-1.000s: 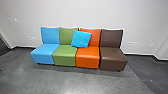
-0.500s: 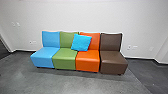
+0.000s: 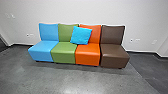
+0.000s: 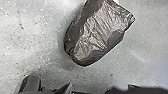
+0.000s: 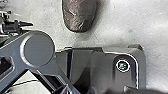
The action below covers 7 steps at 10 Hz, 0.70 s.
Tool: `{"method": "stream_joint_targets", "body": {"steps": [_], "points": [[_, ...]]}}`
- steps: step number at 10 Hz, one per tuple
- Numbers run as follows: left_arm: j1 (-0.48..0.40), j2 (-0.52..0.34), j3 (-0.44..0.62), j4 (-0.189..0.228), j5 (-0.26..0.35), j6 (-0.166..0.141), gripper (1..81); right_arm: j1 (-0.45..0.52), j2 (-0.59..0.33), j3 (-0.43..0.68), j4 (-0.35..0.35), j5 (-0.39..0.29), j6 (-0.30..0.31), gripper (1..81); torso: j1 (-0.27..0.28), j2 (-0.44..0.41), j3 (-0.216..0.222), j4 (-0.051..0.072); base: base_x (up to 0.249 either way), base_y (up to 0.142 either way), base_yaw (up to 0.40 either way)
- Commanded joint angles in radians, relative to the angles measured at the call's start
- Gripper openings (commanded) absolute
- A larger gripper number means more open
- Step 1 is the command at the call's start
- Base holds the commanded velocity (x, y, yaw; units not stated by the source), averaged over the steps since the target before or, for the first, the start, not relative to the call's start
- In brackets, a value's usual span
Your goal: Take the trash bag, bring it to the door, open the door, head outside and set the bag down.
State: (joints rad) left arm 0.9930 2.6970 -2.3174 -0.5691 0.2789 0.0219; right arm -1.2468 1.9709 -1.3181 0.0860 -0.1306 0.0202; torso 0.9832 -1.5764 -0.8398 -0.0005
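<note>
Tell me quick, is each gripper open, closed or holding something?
Left gripper: can't tell if it's open, closed or holding the bag.
Right gripper: can't tell either; its wrist view shows part of the bag.

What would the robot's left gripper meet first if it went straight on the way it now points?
Probably the dark trash bag, which shows large in the left wrist view against the grey floor; depth and exact line are unclear, so the floor could come first.
</note>
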Motion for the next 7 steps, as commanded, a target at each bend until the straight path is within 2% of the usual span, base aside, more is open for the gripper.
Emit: {"method": "stream_joint_targets", "body": {"steps": [1,2,3,4,5,6,7], "points": [[-0.115,-0.014,0.009,-0.018,0.075,-0.002,81.1,0.054,-0.067,0.033,0.017,-0.061,0.001,81.1,0.063,-0.098,-0.091,0.000,0.000,0.000,0.000],[-0.125,-0.011,0.009,-0.020,0.075,-0.002,81.1,0.054,-0.068,0.034,0.017,-0.061,0.001,81.1,0.087,-0.135,-0.126,0.000,0.000,0.000,0.000],[-0.133,-0.002,0.003,-0.018,0.075,-0.002,81.1,0.056,-0.068,0.034,0.018,-0.061,0.001,81.1,0.106,-0.166,-0.062,0.000,0.000,0.000,0.000],[-0.148,0.005,0.001,-0.017,0.078,-0.002,81.1,0.057,-0.070,0.036,0.018,-0.063,0.003,81.1,0.129,-0.200,-0.094,0.000,0.000,0.000,0.000],[-0.170,0.003,0.006,-0.014,0.135,0.001,81.1,0.059,-0.079,0.042,0.018,-0.063,0.001,81.1,0.147,-0.227,-0.110,0.000,0.000,0.000,0.000],[-0.184,0.005,0.010,0.003,0.201,0.037,81.1,0.059,-0.085,0.041,0.017,-0.067,0.001,81.1,0.164,-0.255,-0.119,0.000,0.000,0.000,0.000],[-0.196,0.005,0.015,0.023,0.240,0.110,81.1,0.060,-0.088,0.042,0.017,-0.067,0.001,81.1,0.185,-0.289,-0.124,0.000,0.000,0.000,0.000]]}}
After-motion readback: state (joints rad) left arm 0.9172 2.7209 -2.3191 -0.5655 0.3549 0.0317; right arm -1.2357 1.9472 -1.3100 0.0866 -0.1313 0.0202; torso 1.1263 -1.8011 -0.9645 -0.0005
